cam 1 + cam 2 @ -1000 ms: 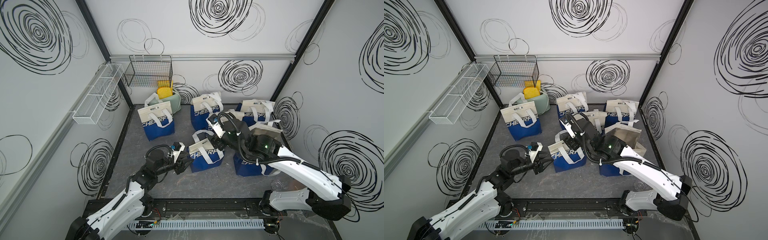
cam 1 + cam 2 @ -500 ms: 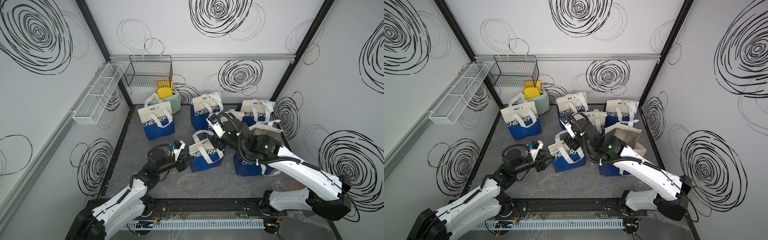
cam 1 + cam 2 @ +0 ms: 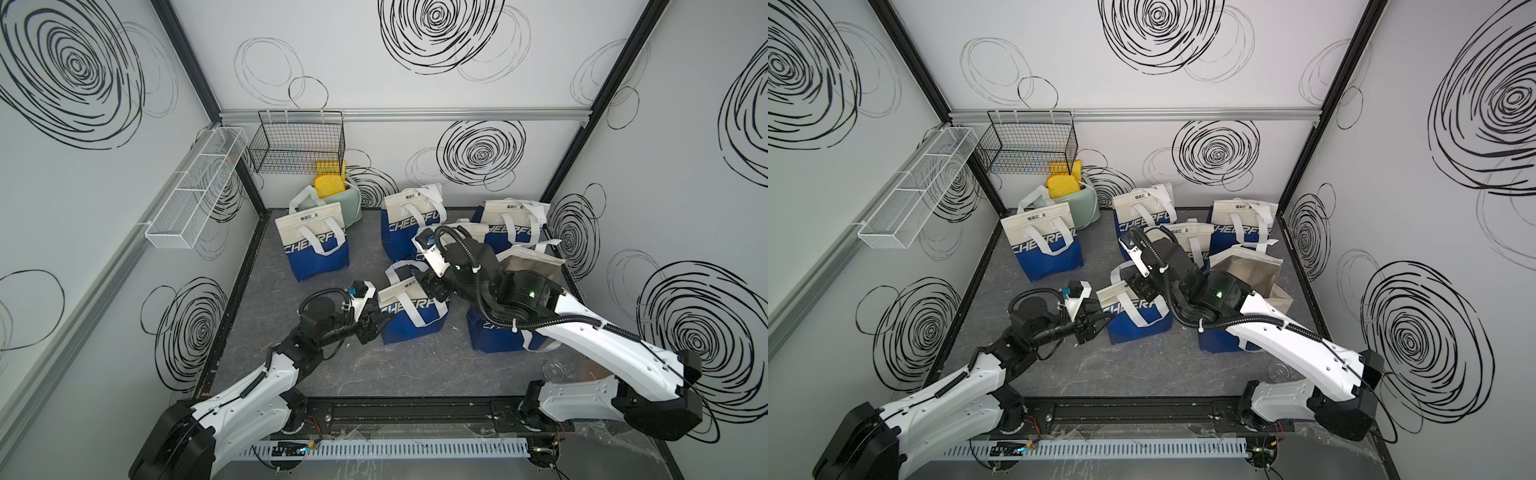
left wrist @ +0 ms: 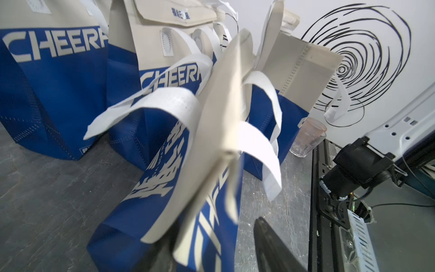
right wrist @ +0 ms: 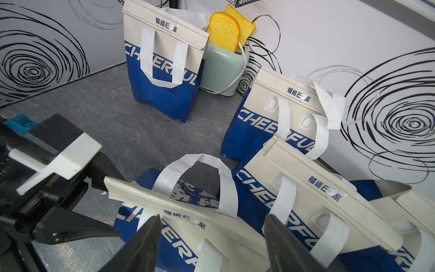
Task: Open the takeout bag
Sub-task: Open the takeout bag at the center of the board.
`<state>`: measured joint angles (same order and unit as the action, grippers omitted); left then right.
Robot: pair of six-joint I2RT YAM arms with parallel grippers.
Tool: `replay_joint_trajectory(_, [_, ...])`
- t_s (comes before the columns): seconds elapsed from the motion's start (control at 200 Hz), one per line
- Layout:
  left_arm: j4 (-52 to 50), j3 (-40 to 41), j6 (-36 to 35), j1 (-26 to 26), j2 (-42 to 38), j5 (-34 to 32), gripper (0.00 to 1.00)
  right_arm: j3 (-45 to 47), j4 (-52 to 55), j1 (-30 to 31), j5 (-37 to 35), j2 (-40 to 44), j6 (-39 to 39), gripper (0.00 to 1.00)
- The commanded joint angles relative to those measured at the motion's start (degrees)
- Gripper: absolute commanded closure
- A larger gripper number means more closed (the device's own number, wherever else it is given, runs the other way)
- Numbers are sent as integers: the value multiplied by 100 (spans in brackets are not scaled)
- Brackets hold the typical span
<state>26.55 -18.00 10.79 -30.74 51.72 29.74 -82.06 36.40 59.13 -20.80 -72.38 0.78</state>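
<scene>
You can read CHEERFUL in pale letters on the blue half of the left bag (image 5: 162, 99); its handle (image 5: 180, 63) hides part of it. The same word, cut off by handles or by the edge, stands on the back bag (image 5: 259, 128) and the centre bag (image 3: 413, 322). On the cream flap (image 5: 190, 35) of each, a small blue label (image 5: 166, 24) says 福运已至. The centre bag's side print is too blurred to read.
</scene>
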Motion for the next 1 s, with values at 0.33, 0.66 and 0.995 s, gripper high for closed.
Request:
replay_joint_trajectory(0.33, [866, -152, 19, -209, 37, -94, 64, 62, -32, 216, -111, -13, -84, 28])
replay_joint_trajectory(0.66, [1199, -259, -37, -487, 275, -537, 87, 839, -362, 609, -463, 213, -393, 29])
replay_joint_trajectory(0.995, [1397, -454, -74, -805, 612, -697, 100, 1858, -911, 1347, -1323, 690, -406, 27])
